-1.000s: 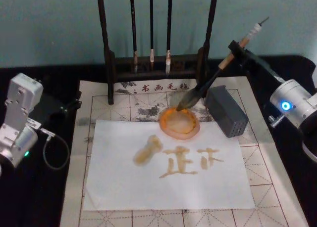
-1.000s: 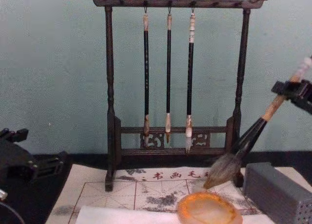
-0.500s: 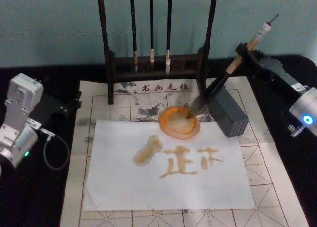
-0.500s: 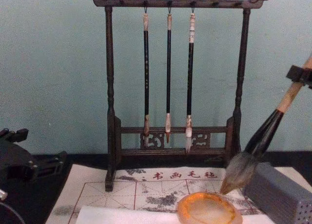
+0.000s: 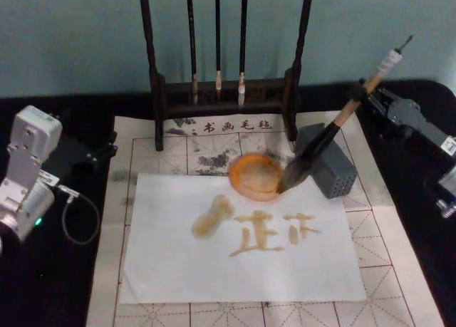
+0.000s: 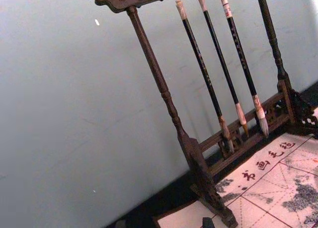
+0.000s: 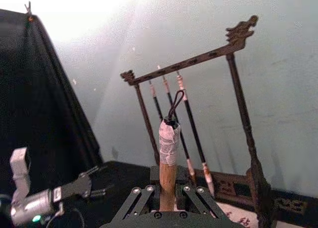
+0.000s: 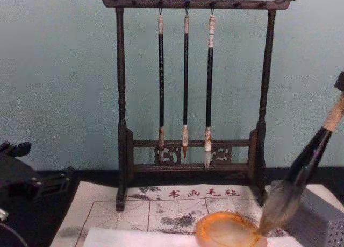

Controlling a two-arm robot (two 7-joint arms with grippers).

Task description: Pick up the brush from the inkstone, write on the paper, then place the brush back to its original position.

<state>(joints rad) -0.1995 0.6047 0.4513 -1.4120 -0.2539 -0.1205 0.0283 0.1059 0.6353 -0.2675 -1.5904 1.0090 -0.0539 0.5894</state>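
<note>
Two fingers of the right gripper clamp the brush's tan wooden handle. Its shaggy tuft touches the round amber inkstone's rim. The left gripper sits parked near the table's left edge.

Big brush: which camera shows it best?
Head view: the whole brush, taped top to bristles at the rim of the orange dish. Chest view catches lower shaft and bristles; right wrist view, its taped top in the right gripper.

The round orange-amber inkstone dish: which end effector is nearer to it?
Right. The right end effector grips the large tan-handled brush just right of the dish; the left end effector sits parked farther off, past the gridded mat's left edge.
</note>
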